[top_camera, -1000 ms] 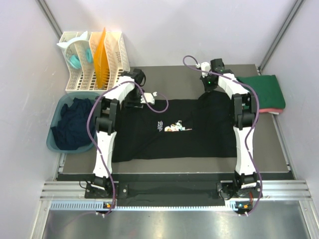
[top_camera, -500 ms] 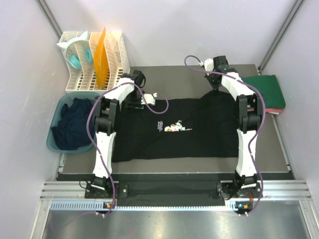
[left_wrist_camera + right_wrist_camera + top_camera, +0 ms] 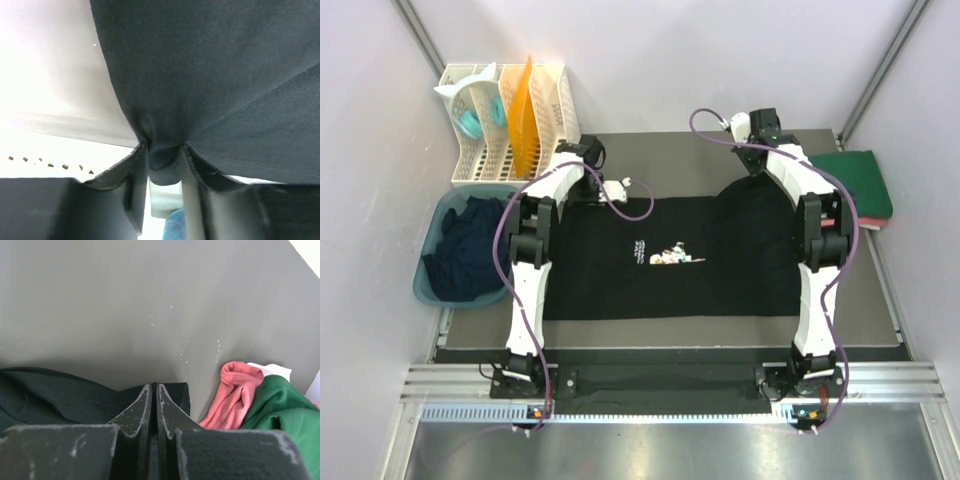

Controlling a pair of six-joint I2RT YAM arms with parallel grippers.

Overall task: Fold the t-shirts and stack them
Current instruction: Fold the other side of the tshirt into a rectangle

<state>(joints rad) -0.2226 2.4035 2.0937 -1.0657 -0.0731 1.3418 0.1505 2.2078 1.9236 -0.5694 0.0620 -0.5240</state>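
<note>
A black t-shirt (image 3: 670,280) with a small white-and-coloured chest print (image 3: 670,256) lies spread on the grey mat. My left gripper (image 3: 588,185) is shut on the shirt's far left edge; the left wrist view shows black cloth (image 3: 210,80) bunched between the fingers (image 3: 136,175). My right gripper (image 3: 752,172) is shut on the far right edge; the right wrist view shows the fingers (image 3: 145,405) closed on dark cloth (image 3: 55,390). A folded dark green shirt (image 3: 855,180) lies on a pinkish-red one (image 3: 868,222) at the right. A dark navy shirt (image 3: 465,245) fills the teal tub.
A white slotted rack (image 3: 510,120) holding an orange sheet and teal items stands at the back left. The teal-blue tub (image 3: 428,285) sits left of the mat. The grey mat (image 3: 660,160) shows bare beyond the shirt. The pinkish-red shirt (image 3: 232,390) and the green shirt (image 3: 282,405) lie right of my right fingers.
Both grippers have moved toward the far edge of the mat, drawing the shirt's far edge back and straighter. The left gripper shifted slightly left; the right shifted back and right.
</note>
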